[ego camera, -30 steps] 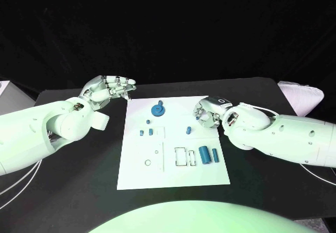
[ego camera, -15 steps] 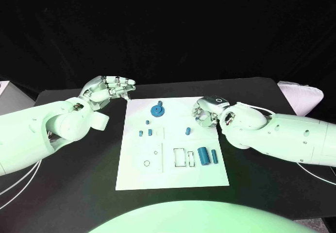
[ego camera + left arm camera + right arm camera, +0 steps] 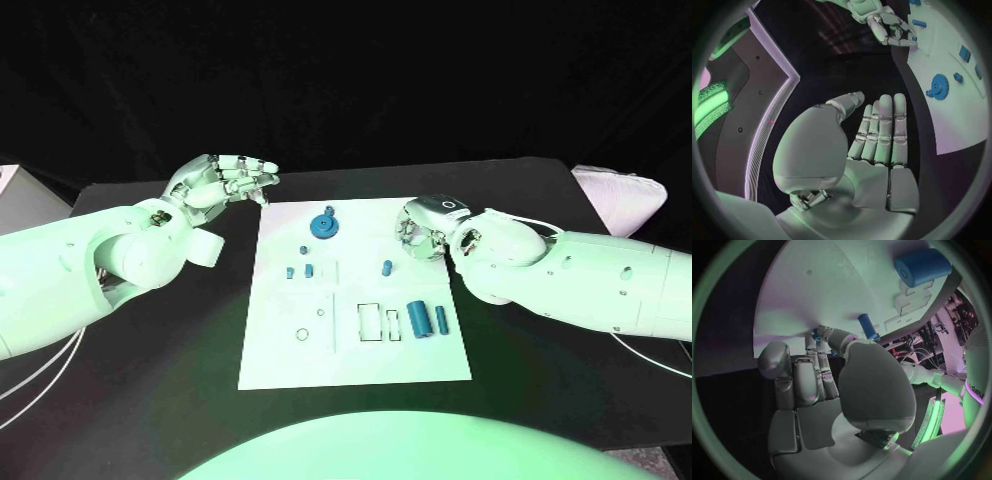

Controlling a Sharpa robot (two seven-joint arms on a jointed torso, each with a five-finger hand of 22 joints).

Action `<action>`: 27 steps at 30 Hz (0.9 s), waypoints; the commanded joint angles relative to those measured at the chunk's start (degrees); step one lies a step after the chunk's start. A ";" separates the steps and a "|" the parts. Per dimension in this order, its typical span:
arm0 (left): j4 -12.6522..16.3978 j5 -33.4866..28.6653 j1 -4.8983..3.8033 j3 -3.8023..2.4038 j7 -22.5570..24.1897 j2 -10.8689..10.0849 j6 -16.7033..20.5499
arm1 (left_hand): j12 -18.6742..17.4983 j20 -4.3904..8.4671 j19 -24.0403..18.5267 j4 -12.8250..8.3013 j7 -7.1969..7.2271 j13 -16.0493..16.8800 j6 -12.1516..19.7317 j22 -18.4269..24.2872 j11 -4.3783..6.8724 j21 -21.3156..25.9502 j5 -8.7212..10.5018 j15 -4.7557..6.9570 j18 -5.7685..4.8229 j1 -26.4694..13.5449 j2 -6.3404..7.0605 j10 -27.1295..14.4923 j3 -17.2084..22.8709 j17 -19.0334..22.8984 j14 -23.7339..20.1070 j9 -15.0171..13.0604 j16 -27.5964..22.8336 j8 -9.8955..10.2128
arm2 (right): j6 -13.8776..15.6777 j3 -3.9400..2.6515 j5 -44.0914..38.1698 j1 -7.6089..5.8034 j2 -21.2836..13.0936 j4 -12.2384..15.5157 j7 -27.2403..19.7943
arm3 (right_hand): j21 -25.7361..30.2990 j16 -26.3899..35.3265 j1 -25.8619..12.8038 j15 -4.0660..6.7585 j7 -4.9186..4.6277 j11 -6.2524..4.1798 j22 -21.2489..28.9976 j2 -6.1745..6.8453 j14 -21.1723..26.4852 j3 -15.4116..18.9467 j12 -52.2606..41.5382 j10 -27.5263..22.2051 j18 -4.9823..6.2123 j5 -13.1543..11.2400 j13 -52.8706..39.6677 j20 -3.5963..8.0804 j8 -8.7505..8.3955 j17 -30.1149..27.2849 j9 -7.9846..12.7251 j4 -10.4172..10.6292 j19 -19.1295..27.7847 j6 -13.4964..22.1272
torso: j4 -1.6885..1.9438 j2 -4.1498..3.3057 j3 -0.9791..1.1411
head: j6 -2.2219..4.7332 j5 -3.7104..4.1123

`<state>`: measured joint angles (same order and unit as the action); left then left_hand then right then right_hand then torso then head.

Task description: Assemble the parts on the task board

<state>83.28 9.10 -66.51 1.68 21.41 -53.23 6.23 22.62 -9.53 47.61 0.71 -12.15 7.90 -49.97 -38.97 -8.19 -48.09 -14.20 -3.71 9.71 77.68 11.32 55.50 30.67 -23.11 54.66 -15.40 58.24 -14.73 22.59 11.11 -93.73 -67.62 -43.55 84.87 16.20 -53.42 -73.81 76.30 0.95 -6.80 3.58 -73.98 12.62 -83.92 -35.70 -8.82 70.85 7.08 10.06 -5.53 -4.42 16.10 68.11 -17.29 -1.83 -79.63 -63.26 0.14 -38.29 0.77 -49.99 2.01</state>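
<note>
White task board (image 3: 361, 355) lies in the middle of a black table (image 3: 173, 400), with small blue parts scattered on it. A blue gear (image 3: 326, 228) sits near the far edge, three small blue pieces (image 3: 300, 270) lie left of centre, one short blue peg (image 3: 387, 267) near the middle, and two blue cylinders (image 3: 430, 320) lie side by side beside empty outlined slots. Little seems assembled yet; most parts appear to lie loose. The left hand (image 3: 224, 182) hovers off the board's far left corner, fingers straight and together, holding nothing. The right hand (image 3: 421, 232) is low at the board's right edge with fingers curled; whether it grips a small piece I cannot tell
</note>
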 commanded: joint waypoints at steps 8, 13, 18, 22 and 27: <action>0.16 -0.36 -0.02 -0.04 0.07 -0.02 -0.57 | -0.05 -0.06 0.23 -0.36 0.06 -0.08 0.37 0.05 0.00 0.28 -0.06 -0.38 0.74 0.53 0.10 -0.27 -0.12 0.05 0.20 0.06 -0.28 0.03 | -0.86 0.09 -2.19 0.25 0.15 0.33 0.51 | -2.81 -1.22 1.22 0.90 0.21 -0.93 -1.38 -2.88 -0.87 -1.22 0.12 2.25 -1.16 0.34 -0.67 0.53 0.73 1.16 -0.95 0.08 -1.57 -0.60 | 0.00 0.03 0.01 | -0.01 0.12; 0.19 -0.36 -0.02 -0.04 0.11 -0.02 -0.51 | -0.04 -0.06 0.24 -0.39 0.04 -0.11 0.39 0.04 -0.02 0.27 -0.05 -0.39 0.75 0.58 0.04 -0.28 -0.12 0.06 0.21 0.08 -0.32 0.01 | -0.14 0.09 -2.88 0.28 0.11 0.47 0.89 | -3.73 -1.52 1.42 0.97 0.25 -0.98 -1.85 -3.08 -1.09 -1.73 0.25 2.56 -1.32 -0.47 -0.79 0.62 0.83 1.53 -1.18 -0.18 -1.92 -0.61 | 0.00 0.03 0.01 | -0.01 0.17; 0.20 -0.36 -0.02 -0.04 0.12 -0.02 -0.48 | -0.04 -0.06 0.24 -0.39 0.04 -0.11 0.39 0.04 -0.02 0.27 -0.05 -0.39 0.75 0.58 0.04 -0.28 -0.12 0.06 0.21 0.08 -0.32 0.01 | 0.96 0.08 -3.11 0.30 0.06 0.59 1.03 | -4.22 -1.69 1.50 1.02 0.26 -1.02 -2.13 -3.18 -1.25 -2.16 0.41 2.80 -1.41 -1.39 -0.90 0.68 0.90 1.74 -1.38 -0.40 -2.13 -0.60 | 0.01 0.02 0.01 | -0.01 0.24; 0.20 -0.36 -0.02 -0.04 0.11 -0.02 -0.45 | -0.05 -0.06 0.25 -0.41 0.02 -0.13 0.43 0.03 -0.03 0.26 -0.05 -0.39 0.75 0.60 0.04 -0.31 -0.13 0.07 0.22 0.10 -0.35 0.02 | 2.11 0.08 -3.21 0.30 -0.12 0.82 0.91 | -4.50 -1.73 1.51 1.03 0.26 -1.02 -2.27 -3.22 -1.28 -2.25 0.43 2.86 -1.46 -1.56 -0.92 0.69 0.91 1.79 -1.42 -0.43 -2.22 -0.60 | 0.03 0.03 0.01 | -0.01 0.31; 0.13 -0.36 -0.02 -0.04 0.10 0.00 -0.44 | -0.05 -0.06 0.25 -0.41 0.02 -0.13 0.43 0.03 -0.03 0.26 -0.05 -0.39 0.75 0.60 0.04 -0.31 -0.13 0.07 0.22 0.10 -0.35 0.02 | 3.52 0.07 -2.96 0.31 -0.58 1.42 0.51 | -4.75 -1.86 1.51 1.03 0.25 -1.03 -2.38 -3.23 -1.34 -2.29 0.44 2.91 -1.51 -1.67 -0.94 0.70 0.93 1.97 -1.45 -0.45 -2.29 -0.61 | 0.03 0.04 0.01 | 0.04 0.31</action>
<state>83.32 9.09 -66.51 1.68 21.22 -53.29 6.25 22.62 -9.53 47.61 0.55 -12.15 7.84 -49.97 -38.97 -8.19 -48.09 -14.20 -3.91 9.71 77.67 11.32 55.50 30.51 -23.12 54.86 -15.35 58.24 -14.73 24.14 11.24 -95.82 -67.28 -44.12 85.95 17.13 -57.91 -75.48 76.45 1.56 -6.62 4.38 -74.94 11.14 -84.13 -37.57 -8.36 71.65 6.41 8.51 -6.07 -3.70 16.84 70.01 -18.68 -2.22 -81.57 -63.59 0.16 -38.25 0.77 -50.00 2.31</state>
